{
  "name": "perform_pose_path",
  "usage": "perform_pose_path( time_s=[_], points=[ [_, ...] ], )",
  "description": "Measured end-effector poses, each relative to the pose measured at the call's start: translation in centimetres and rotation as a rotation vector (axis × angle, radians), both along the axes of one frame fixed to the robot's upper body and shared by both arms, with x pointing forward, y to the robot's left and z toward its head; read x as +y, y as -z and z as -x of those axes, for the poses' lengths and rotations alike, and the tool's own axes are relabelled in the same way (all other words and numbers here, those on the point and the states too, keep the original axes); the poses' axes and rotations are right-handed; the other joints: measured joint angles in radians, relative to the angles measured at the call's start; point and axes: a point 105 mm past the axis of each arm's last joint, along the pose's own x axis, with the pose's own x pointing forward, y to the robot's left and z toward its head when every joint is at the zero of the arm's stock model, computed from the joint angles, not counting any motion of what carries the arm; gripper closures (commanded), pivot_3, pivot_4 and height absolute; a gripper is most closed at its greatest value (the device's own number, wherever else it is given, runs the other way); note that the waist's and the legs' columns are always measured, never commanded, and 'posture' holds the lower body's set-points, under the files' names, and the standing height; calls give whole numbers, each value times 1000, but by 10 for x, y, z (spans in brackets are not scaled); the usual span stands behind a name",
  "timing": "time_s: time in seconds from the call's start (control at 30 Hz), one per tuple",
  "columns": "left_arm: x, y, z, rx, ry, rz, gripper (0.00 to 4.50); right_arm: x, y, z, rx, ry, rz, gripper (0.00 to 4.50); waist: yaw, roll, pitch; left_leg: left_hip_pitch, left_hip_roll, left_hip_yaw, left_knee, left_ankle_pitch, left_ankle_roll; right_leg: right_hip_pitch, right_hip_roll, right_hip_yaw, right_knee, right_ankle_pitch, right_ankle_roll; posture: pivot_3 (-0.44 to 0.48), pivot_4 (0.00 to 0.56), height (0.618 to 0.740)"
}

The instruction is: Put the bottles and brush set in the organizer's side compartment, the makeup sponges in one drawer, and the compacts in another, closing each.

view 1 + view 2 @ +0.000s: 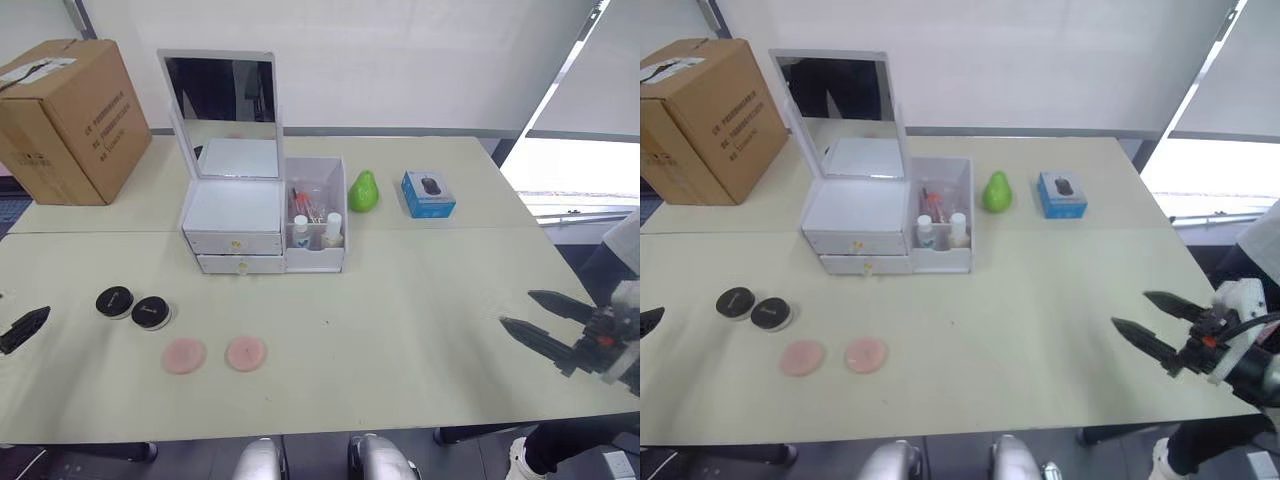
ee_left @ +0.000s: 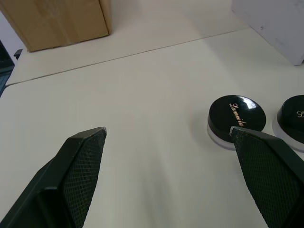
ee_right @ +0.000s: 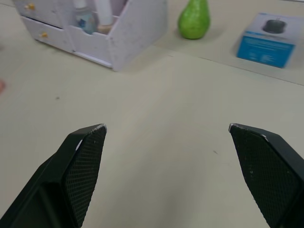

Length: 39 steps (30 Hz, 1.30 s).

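Note:
The white organizer [image 1: 232, 215] stands mid-table with its mirror lid raised and both drawers [image 1: 237, 242] shut. Its side compartment [image 1: 318, 255] holds two bottles [image 1: 301, 232] and the brush set [image 1: 305, 200]. Two black compacts [image 1: 114, 301] [image 1: 151, 312] lie front left, with two pink makeup sponges [image 1: 184, 355] [image 1: 246, 353] beside them, nearer the front edge. My left gripper [image 2: 168, 130] hovers open at the far left edge, left of the compacts [image 2: 236, 115], with nothing in it. My right gripper [image 1: 516, 308] is open and empty over the right side, well away from the organizer.
A cardboard box [image 1: 65, 118] sits at the back left corner. A green pear [image 1: 363, 190] and a blue mouse box [image 1: 428, 194] stand right of the organizer. Bare tabletop [image 1: 420, 300] stretches between the organizer and my right gripper.

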Motion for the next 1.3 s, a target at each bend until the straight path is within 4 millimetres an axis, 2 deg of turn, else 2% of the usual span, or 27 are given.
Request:
perform_pose_path(
  time_s=[0.07,0.13,0.2,0.27,0.4,0.47,0.6,0.73,0.87,1.03,1.23,1.3],
  points=[
    [-21,11,0,-4,36,33,0,23,-10,-7,-30,-66,-30,20,-2,0,0,0,0,1,0,0,0,0,-1,0,0,0,1,0,150,740],
    [-57,29,-1,2,100,94,0,49,-21,-14,-69,-145,-61,20,-2,-1,0,0,-1,1,1,0,0,3,-4,0,0,2,3,0,150,740],
    [-113,48,-2,-2,176,180,0,83,-35,-23,-115,-237,-83,20,-3,-4,0,-1,-2,5,3,0,0,2,-4,1,0,3,5,0,150,740],
    [-141,51,-4,-25,200,209,0,103,-40,-27,-126,-292,-91,20,0,-9,0,-3,-3,7,4,1,2,0,-3,-1,-1,4,6,0,150,740],
    [-198,38,-21,-199,173,222,0,136,-50,-33,-167,-380,-83,20,16,-10,-3,-12,-5,9,9,3,6,2,-5,-2,-1,7,7,0,150,740],
    [-215,27,-33,-312,95,197,0,145,-45,-36,-152,-401,-58,20,22,-12,-5,-14,-5,9,12,5,9,2,-5,-2,-1,13,1,0,150,740],
    [-250,12,-52,-460,-9,164,0,156,-30,-41,-104,-430,-3,20,26,-11,-7,-16,-5,8,18,5,9,4,-3,-2,-1,13,3,0,150,740],
    [-261,9,-71,-505,-111,134,0,160,-19,-42,-85,-450,34,20,24,-11,-7,-16,-5,3,19,6,10,4,3,2,-1,10,9,0,150,740],
    [-262,10,-96,-499,-156,126,0,166,-24,-42,-156,-484,5,20,22,-10,-8,-15,-5,-2,21,6,10,5,9,4,-1,11,10,0,150,740],
    [-261,22,-102,-461,-173,131,0,169,-29,-42,-207,-498,-9,20,11,-9,-8,-14,-5,-5,21,6,10,5,10,4,-1,14,13,0,150,740],
    [-262,26,-103,-450,-163,134,0,170,-31,-43,-216,-494,-11,20,11,-9,-8,-14,-5,-5,21,6,10,5,9,4,-1,12,7,0,150,740],
    [-263,25,-104,-456,-159,133,405,169,-31,-44,-217,-487,-9,0,11,-9,-9,-14,-5,-4,21,6,10,5,9,4,-1,12,7,0,150,740]
  ],
)
